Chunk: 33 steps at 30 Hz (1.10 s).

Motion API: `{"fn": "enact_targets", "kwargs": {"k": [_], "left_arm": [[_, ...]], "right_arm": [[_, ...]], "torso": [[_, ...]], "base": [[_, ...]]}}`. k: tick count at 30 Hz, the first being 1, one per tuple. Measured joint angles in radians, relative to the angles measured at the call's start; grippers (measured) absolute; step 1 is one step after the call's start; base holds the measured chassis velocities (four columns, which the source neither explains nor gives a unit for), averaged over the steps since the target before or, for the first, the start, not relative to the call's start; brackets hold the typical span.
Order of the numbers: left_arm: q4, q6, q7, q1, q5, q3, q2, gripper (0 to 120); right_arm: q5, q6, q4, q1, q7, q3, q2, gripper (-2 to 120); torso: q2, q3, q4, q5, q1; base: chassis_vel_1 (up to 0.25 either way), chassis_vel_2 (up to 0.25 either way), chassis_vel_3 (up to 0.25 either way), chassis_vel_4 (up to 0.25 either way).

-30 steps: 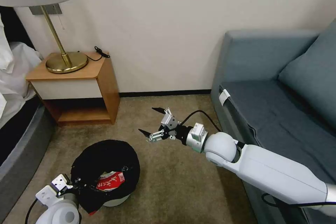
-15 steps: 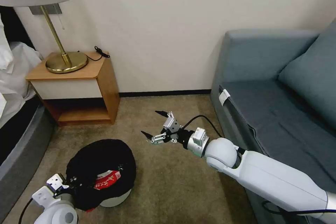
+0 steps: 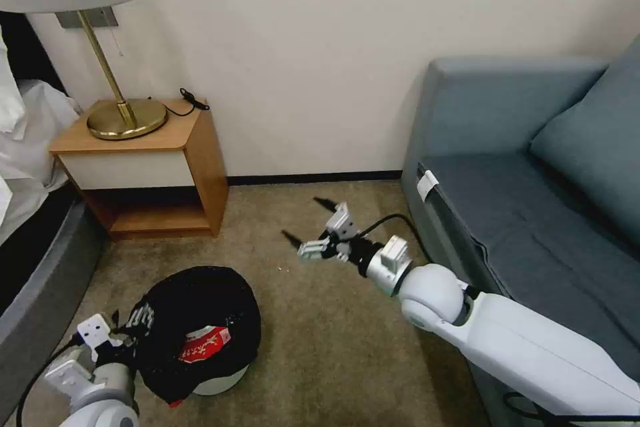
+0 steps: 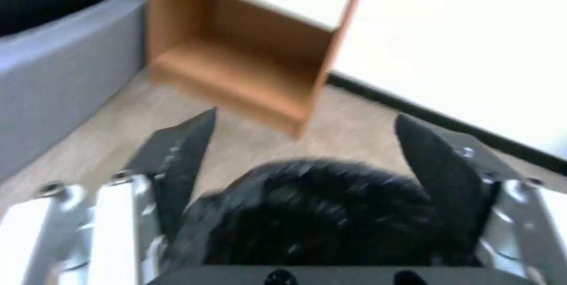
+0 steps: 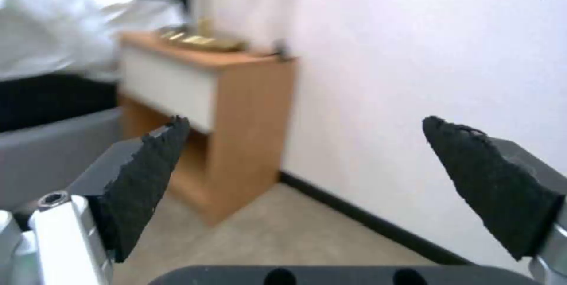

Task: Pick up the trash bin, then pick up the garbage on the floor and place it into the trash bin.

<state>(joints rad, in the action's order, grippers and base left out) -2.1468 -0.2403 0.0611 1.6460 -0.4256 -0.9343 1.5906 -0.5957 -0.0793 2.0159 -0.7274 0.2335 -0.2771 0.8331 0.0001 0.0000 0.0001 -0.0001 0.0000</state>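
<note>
Bedroom corner with beige carpet floor [image 3: 333,360], seen against a plain pale wall. Shows wooden nightstand [image 3: 153,153] with brass lamp [image 3: 127,117] beyond the right gripper [image 3: 303,218], grey sofa [image 3: 533,213] alongside its arm. Shows that gripper raised above bare carpet, fingers spread wide, holding nothing; confirmed in the right wrist view [image 5: 301,143], aimed toward nightstand and wall. Places the left gripper [image 3: 123,340] low at the near rim of the trash bin [image 3: 200,300], fingers [image 4: 177,156] also spread wide in the left wrist view, with the black bag's crumpled bulk between and just ahead of them; shows no firm clamp on the rim. Locates the bin directly in front of the left gripper and well apart from the right one, standing upright on its white base. Locates garbage, a crumpled red-and-white packet [image 3: 203,349], inside the bin, just beyond the left fingers. Judged risks: closing on loose bag film alone, so that the liner pulls off or the bin slips and tips, spilling the packet; lifting the bin from one side, causing swing. Bears white characters on the packet's red face, too small to read; offers no other legible writing.
</note>
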Motion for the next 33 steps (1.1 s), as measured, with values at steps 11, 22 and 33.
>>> {"fn": "enact_targets", "kwargs": {"k": [11,22,33], "left_arm": [[-0.071,0.09,0.174,0.045,0.079,0.059,-0.086,100],[-0.135,0.114,0.164,0.069,0.136,0.141,-0.117,100],[-0.121,0.159,0.134,0.071,0.175,0.157,-0.128,100]], "right_arm": [[0.102,-0.037,0.225,-0.377,0.126,0.458,0.1,100],[0.508,0.0,0.315,-0.752,0.192,0.659,0.402,100],[0.611,0.073,0.305,-0.839,0.209,0.623,0.505,100]], "torso": [[0.0,0.0,-0.0001,0.0001,0.0],[0.0,0.0,-0.0003,0.0001,0.0],[0.0,0.0,-0.0001,-0.0001,0.0]], "base": [[0.0,0.0,0.0,0.0],[0.0,0.0,0.0,0.0],[0.0,0.0,0.0,0.0]]}}
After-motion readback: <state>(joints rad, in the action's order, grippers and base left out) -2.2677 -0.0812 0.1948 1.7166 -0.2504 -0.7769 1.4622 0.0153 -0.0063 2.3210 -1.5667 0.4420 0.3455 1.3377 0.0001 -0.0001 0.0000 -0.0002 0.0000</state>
